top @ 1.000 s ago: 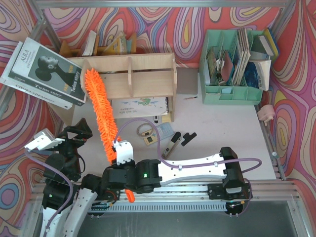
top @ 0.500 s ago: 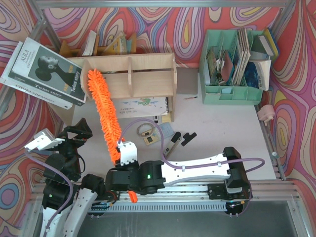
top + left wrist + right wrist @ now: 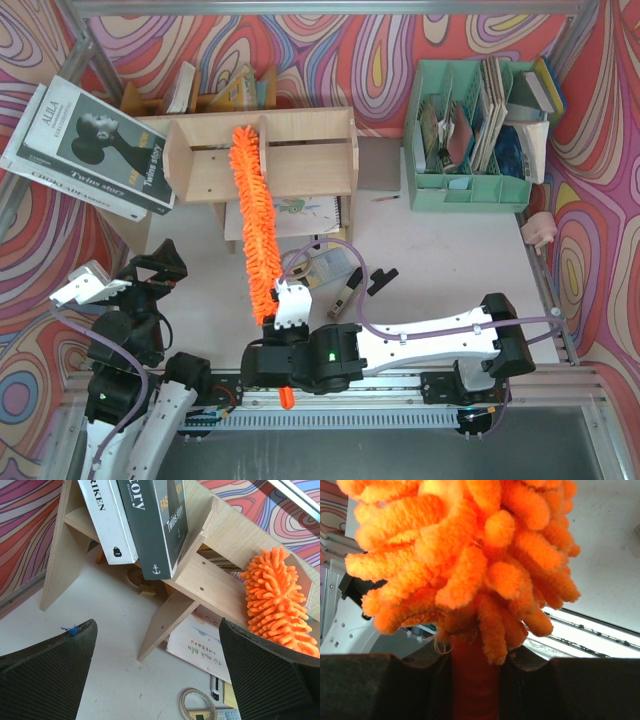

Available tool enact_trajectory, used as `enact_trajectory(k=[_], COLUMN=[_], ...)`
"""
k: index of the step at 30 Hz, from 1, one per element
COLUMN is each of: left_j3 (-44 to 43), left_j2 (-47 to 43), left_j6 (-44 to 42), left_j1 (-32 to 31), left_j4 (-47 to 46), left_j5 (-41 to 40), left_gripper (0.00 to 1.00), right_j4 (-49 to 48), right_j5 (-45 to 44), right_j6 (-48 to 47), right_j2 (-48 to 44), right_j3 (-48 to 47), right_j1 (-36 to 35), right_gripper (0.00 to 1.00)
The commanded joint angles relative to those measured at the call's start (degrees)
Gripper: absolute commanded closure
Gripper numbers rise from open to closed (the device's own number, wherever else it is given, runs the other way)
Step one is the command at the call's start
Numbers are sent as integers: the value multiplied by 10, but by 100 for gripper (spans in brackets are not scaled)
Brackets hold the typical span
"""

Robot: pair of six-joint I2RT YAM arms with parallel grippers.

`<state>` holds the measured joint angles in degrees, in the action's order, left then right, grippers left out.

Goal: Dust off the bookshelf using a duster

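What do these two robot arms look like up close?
The right arm is chunky black joints under smooth white shells, with a thin purple cable looping alongside and a small green light. The left arm matches; the left claw has wide black fingers with a fine woven texture.

The duster (image 3: 470,555) is bright orange chenille with an orange handle, seated between the dark grey pads (image 3: 380,685) of the right gripper (image 3: 475,685). Beyond its fingertips, the bookshelf (image 3: 300,130) is light unpainted plywood. Far to its right, the organiser (image 3: 465,190) is mint green. The backdrop (image 3: 330,60) has red, pink, yellow and blue swirls. The left gripper (image 3: 157,645) has black, fine-textured fingers (image 3: 45,670). Ahead of them, the book (image 3: 155,520) is dark green.
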<state>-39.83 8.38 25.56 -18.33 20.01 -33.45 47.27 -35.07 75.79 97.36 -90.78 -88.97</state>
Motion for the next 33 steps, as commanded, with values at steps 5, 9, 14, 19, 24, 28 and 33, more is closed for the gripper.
enact_trajectory(k=[5, 9, 14, 19, 24, 28, 33], left_j3=[-9, -9, -9, -9, -9, -9, -9], left_j2=[6, 5, 4, 5, 5, 6, 8], left_j6=[4, 4, 4, 5, 4, 4, 4], left_j1=[3, 2, 2, 2, 2, 2, 2], left_j4=[2, 2, 1, 2, 1, 2, 0], left_j5=[1, 0, -1, 1, 0, 0, 0], left_gripper=[2, 1, 1, 1, 2, 1, 1], right_j4=[-32, -21, -34, -3, 11, 15, -72], right_j5=[0, 9, -1, -35, -53, -61, -25], right_j6=[-110, -126, -103, -22, 7, -8, -102], right_j2=[70, 90, 62, 15, 8, 23, 24], right_j3=[-99, -127, -83, -38, -30, -54, -45], right_j1=[-1, -1, 0, -1, -1, 0, 13], right_gripper=[100, 100, 100, 100, 100, 100, 100])
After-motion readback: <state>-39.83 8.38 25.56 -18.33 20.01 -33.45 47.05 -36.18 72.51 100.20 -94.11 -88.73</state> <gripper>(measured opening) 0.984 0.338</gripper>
